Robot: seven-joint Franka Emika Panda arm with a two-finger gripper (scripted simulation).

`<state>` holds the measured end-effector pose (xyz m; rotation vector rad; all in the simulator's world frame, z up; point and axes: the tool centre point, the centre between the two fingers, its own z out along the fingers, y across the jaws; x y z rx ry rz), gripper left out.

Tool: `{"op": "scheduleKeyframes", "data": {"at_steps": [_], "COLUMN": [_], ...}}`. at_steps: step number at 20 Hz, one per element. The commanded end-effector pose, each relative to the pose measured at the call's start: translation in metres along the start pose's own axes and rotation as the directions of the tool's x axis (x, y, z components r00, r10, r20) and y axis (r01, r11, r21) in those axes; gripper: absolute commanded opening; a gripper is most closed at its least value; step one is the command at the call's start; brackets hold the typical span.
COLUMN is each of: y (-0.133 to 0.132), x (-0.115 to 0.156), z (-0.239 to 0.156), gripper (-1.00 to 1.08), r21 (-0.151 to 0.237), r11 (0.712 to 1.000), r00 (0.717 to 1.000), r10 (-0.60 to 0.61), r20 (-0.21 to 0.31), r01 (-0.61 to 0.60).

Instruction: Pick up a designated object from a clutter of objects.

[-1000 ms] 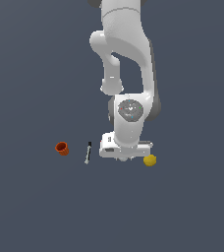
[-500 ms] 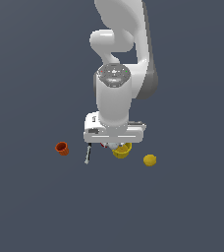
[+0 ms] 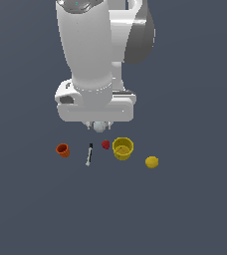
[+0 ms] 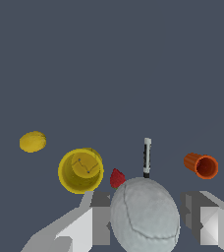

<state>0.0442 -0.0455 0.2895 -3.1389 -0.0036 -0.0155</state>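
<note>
The small white, pale grey ball (image 4: 144,216) sits between my gripper's fingers (image 4: 98,221), held well above the floor; in the exterior view it (image 3: 100,126) peeks out under the hand. My gripper (image 3: 99,126) is shut on it. Below lie the rest of the clutter: the orange cup (image 3: 62,150) on its side, the black-and-white marker (image 3: 89,155), the red berry (image 3: 105,145), the yellow cup (image 3: 123,148) upright, and the yellow lemon-like ball (image 3: 152,162). All also show in the wrist view: orange cup (image 4: 201,165), marker (image 4: 146,157), berry (image 4: 116,178), yellow cup (image 4: 80,171), lemon ball (image 4: 33,141).
A plain dark grey floor (image 3: 185,209) lies under everything. The arm's large white body (image 3: 85,55) fills the upper middle of the exterior view.
The gripper has risen with the white ball in it, away from the floor and towards the exterior camera. The yellow cup and berry have come into view below it.
</note>
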Motion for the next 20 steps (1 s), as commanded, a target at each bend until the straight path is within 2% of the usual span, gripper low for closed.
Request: {"op": "scheduleKeyframes", "data": {"at_steps": [1, 11, 20], "y": [0.012, 0.044, 0.053], "x": [-0.002, -0.003, -0.002], "z": [-0.026, -0.097, -0.115], "gripper": [-1.00, -1.00, -1.00], "r21": [0.000, -0.002, -0.003], "r11": [1.000, 1.000, 1.000], "r00": [1.000, 1.000, 1.000], "r10": [0.000, -0.001, -0.001], "r20": [0.003, 0.008, 0.010], "r01": [0.000, 0.001, 0.001]}}
